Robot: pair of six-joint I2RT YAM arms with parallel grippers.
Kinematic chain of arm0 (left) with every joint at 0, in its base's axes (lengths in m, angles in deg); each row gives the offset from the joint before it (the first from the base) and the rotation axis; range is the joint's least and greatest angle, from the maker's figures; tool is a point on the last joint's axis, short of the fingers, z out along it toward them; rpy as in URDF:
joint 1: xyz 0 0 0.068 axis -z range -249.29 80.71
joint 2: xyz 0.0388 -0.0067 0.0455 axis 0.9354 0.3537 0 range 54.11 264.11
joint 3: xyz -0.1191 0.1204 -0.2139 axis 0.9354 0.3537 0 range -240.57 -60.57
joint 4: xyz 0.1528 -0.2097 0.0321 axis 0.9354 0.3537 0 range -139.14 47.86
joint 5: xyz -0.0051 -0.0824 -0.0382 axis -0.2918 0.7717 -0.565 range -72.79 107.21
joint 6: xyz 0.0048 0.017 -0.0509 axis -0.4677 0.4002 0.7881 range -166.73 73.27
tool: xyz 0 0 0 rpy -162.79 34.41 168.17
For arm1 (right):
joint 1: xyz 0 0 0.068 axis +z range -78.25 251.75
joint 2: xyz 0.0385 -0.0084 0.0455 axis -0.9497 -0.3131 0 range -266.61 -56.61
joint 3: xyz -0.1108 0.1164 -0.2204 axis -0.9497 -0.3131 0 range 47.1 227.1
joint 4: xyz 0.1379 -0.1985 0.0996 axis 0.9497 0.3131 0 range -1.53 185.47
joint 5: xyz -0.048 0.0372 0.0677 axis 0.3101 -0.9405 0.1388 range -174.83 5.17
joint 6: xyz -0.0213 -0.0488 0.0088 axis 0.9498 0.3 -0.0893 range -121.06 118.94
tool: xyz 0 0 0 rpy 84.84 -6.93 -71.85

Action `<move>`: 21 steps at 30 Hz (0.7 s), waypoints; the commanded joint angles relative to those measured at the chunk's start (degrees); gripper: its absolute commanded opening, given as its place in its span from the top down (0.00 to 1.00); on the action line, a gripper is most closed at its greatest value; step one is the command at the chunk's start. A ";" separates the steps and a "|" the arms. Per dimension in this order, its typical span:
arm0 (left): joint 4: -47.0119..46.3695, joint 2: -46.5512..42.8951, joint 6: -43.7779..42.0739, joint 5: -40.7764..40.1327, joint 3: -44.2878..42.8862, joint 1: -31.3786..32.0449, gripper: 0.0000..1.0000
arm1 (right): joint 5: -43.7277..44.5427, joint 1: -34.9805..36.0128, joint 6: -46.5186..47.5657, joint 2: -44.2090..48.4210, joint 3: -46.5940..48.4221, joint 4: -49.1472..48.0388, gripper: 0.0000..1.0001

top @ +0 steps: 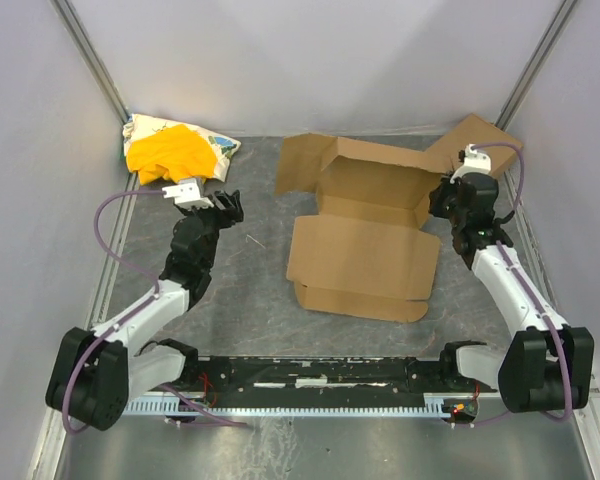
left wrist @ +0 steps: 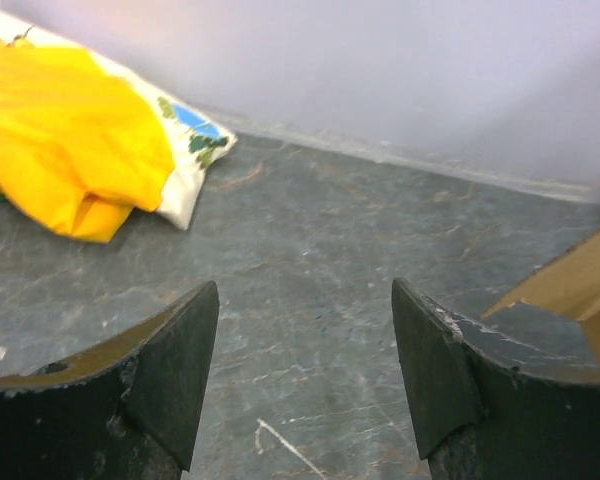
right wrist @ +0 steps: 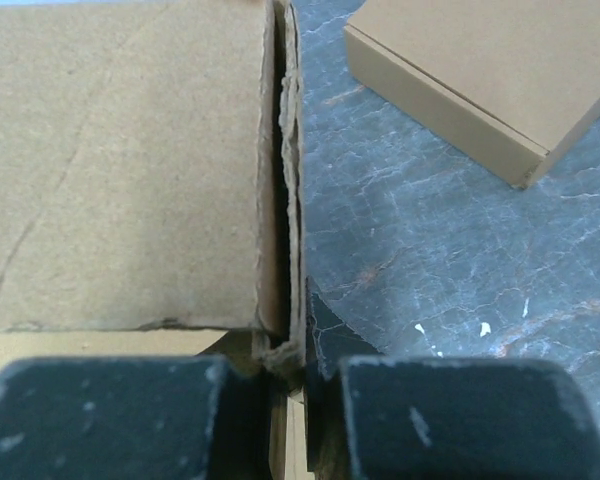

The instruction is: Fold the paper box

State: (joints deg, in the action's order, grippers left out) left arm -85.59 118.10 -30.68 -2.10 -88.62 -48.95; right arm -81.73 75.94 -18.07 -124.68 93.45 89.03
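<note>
- Paper box (top: 365, 255): brown cardboard, partly folded, lying right of centre on the dark grey table (top: 260, 290). A broad flat panel faces the arms. Behind it lie a shallow tray section and a flap spread toward the far left.
- Right gripper (top: 445, 200): at the box's right side, jaws nearly closed, pinching a thin upright cardboard wall. In the wrist view that wall's edge runs up from between the pads (right wrist: 110, 420), with the box panel (right wrist: 120, 160) to its left.
- Left gripper (top: 225, 205): jaws wide apart, holding nothing, over bare table left of the box.
- Second cardboard box (right wrist: 480, 80): closed, just beyond the right gripper, near the far right corner.
- Yellow-and-white cloth bundle (top: 175, 155): far left corner, just beyond the left gripper.
</note>
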 commanded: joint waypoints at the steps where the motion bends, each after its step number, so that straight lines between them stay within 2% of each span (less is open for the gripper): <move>1: -9.97 -5.53 0.21 7.86 0.54 -0.95 0.25 | -14.02 -3.19 -3.74 2.52 4.22 1.75 0.94; 6: -5.42 -9.42 -1.04 22.73 -6.32 -4.77 0.25 | -24.67 -4.68 -3.59 3.16 6.57 3.45 0.94; 8: -0.99 -9.79 1.25 30.41 -10.85 -7.53 0.26 | -27.83 -4.98 -2.48 2.70 8.29 4.73 0.94; 11: -0.56 -8.19 7.27 42.75 -15.38 -11.80 0.29 | -31.98 -5.68 -1.31 0.64 10.82 6.03 0.94; 14: -0.40 -5.73 9.20 51.72 -18.38 -12.13 0.28 | -35.03 -6.11 -1.44 -1.04 12.82 6.35 0.94; 18: -2.32 -2.47 11.77 61.86 -19.32 -12.10 0.25 | -34.95 -6.22 -1.74 -2.76 15.07 7.97 0.94; 21: -7.83 -1.71 14.22 66.18 -15.90 -12.08 0.23 | -35.91 -6.27 -1.31 -4.07 16.74 9.54 0.94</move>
State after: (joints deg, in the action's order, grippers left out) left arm -87.42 115.26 -22.17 52.22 -106.59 -60.95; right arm -114.15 70.04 -19.32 -127.70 106.04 97.77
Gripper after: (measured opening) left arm 0.760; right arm 0.106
